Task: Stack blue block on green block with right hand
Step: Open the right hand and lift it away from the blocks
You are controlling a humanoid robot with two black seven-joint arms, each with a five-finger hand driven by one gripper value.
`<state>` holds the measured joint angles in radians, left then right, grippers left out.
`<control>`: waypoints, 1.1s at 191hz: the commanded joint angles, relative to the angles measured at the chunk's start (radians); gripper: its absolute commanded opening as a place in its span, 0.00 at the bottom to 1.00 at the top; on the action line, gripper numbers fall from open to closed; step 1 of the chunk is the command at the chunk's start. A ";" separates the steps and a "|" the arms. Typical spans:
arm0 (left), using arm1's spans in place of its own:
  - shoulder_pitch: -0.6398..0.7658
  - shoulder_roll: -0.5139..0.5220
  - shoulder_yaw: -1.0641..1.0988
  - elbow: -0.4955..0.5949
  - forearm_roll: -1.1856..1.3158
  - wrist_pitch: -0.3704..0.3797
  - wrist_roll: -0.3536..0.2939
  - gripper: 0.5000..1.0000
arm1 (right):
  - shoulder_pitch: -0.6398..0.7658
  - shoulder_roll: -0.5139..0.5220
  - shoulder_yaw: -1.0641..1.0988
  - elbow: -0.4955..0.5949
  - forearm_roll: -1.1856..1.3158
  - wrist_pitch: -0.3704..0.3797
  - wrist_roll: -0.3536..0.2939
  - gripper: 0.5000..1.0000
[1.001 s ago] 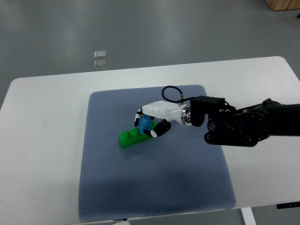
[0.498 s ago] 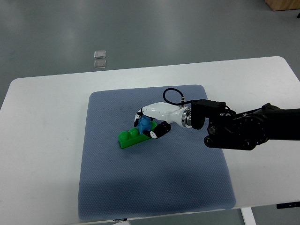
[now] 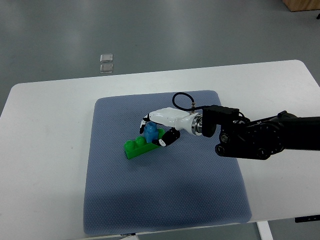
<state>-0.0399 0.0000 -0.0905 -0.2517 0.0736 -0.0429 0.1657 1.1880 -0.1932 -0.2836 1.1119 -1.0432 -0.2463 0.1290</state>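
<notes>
Reaching in from 3 o'clock, the right arm stretches its black links and white forearm shell across the tabletop toward the middle of the blue-grey mat. The right hand sits at the mat's centre, its fingers curled around the blue block, with one dark-tipped finger on the block's 4 o'clock side and the others arching over it from 12 o'clock. The blue block rests on the right half of the green block, touching its top; whether it is fully pressed down onto the studs cannot be told from this view. The green block lies tilted on the mat, its long axis running from about 8 o'clock to 2 o'clock, with two round studs showing bare on its left half. A black cable loops up from the wrist at the hand's 1 o'clock side. Two small clear squares lie on the grey floor beyond the tabletop's far edge, at 11 o'clock from the mat and well apart from the blocks. A wooden corner shows at the far 1 o'clock corner of the view.
</notes>
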 commanded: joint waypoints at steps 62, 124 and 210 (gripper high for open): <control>0.000 0.000 0.000 -0.001 0.000 0.000 0.000 1.00 | 0.005 -0.015 0.034 0.008 0.005 0.005 -0.003 0.83; 0.000 0.000 0.000 -0.001 0.000 0.000 0.000 1.00 | 0.038 -0.068 0.109 0.026 0.020 0.059 -0.003 0.83; 0.000 0.000 0.000 -0.003 0.000 0.000 0.000 1.00 | -0.053 -0.173 0.554 -0.003 0.334 0.257 -0.046 0.83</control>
<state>-0.0398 0.0000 -0.0905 -0.2522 0.0737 -0.0429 0.1657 1.1845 -0.3592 0.1474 1.1399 -0.8441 -0.0061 0.1100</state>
